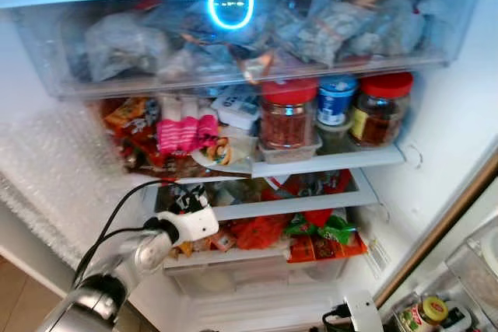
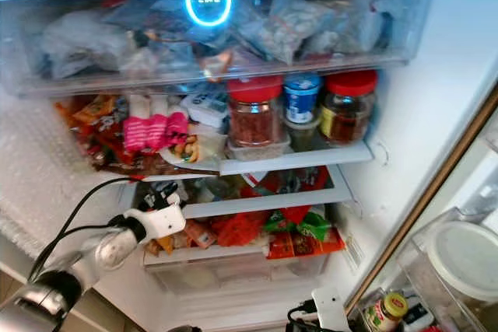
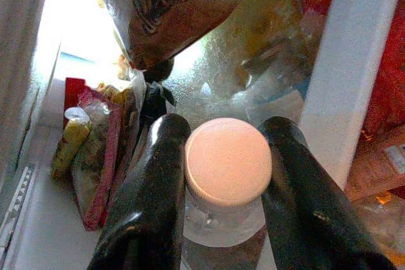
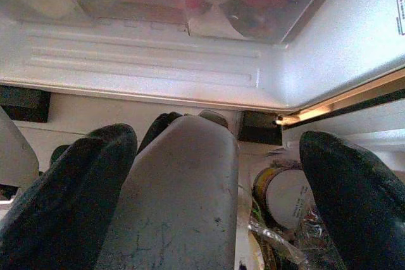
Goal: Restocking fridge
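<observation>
The fridge stands open before me. My left gripper (image 1: 190, 198) reaches in at the left end of the middle shelf (image 1: 296, 204). In the left wrist view its two black fingers (image 3: 155, 181) are shut on the neck of a clear bottle with a pale round cap (image 3: 228, 162), with food packets (image 3: 95, 150) beyond it. My right gripper (image 4: 218, 137) hangs low in front of the fridge's bottom edge. Its fingers are spread wide, with a grey rounded object (image 4: 177, 200) in front of them.
A clear top drawer (image 1: 233, 36) is packed with bags. Below it stand two red-lidded jars (image 1: 288, 114), a blue-lidded tub (image 1: 336, 99) and a pink packet (image 1: 187, 131). Red and green packets (image 1: 319, 232) fill the lower shelf. The door bin at the right holds a yellow-lidded jar (image 1: 426, 312).
</observation>
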Available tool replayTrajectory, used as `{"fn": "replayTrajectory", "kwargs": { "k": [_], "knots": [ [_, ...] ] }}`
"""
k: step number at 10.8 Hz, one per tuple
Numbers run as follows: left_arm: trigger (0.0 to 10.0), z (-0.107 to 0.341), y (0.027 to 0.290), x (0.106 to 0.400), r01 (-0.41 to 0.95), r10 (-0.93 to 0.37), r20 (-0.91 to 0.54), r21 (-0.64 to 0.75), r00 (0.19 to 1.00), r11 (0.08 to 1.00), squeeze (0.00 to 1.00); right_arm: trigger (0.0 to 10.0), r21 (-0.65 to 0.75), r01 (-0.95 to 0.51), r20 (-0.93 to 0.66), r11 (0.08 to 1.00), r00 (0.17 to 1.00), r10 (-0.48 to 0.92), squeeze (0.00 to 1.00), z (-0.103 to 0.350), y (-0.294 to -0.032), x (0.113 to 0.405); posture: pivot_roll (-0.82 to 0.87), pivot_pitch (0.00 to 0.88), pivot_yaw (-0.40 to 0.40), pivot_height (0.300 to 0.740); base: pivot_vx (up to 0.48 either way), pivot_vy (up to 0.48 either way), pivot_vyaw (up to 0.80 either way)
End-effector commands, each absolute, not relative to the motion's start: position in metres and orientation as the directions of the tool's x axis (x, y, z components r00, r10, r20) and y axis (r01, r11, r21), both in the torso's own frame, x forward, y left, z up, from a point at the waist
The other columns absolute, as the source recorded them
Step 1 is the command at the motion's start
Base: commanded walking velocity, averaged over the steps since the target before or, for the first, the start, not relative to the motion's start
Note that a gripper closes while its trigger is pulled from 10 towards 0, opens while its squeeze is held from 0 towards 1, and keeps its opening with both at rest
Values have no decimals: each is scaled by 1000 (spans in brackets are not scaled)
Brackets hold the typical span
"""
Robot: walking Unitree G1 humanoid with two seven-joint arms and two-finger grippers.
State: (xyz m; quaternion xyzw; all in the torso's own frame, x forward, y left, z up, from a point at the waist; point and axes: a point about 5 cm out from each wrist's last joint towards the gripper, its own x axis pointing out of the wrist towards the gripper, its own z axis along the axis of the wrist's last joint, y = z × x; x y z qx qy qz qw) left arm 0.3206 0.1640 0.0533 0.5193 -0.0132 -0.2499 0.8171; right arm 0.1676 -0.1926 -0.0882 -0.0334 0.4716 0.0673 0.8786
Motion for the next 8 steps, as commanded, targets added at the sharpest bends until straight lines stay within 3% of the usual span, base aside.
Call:
{"fn": "replayTrajectory", "kwargs": {
  "k": [1, 5, 6, 7, 8],
  "knots": [
    [10000, 32, 168, 310, 483, -385, -364, 830, 848, 280, 0, 10000, 14, -120, -876, 993, 478, 70, 0, -97, -196, 148, -111, 33, 37, 644, 0, 0, 0],
    [10000, 29, 160, 317, 483, -321, -386, 815, 865, 320, 0, 10000, 8, -125, -875, 992, 479, 68, 0, -97, -197, 148, -133, 35, 44, 644, 0, 0, 0],
    [10000, 29, 160, 317, 487, -319, -391, 811, 863, 324, 63, 10000, 8, -125, -875, 992, 479, 68, 0, -97, -197, 148, -133, 38, 45, 644, 0, 0, 0],
    [10000, 30, 160, 319, 484, -310, -392, 812, 866, 326, 1000, 10000, 8, -125, -876, 992, 478, 68, 0, -97, -197, 147, -136, 39, 45, 644, 0, 0, 0],
    [10000, 33, 161, 321, 475, -298, -386, 810, 873, 345, 1000, 10000, 7, -126, -876, 992, 478, 67, 0, -97, -197, 147, -135, 45, 45, 644, 0, 0, 0]
  ]
}}
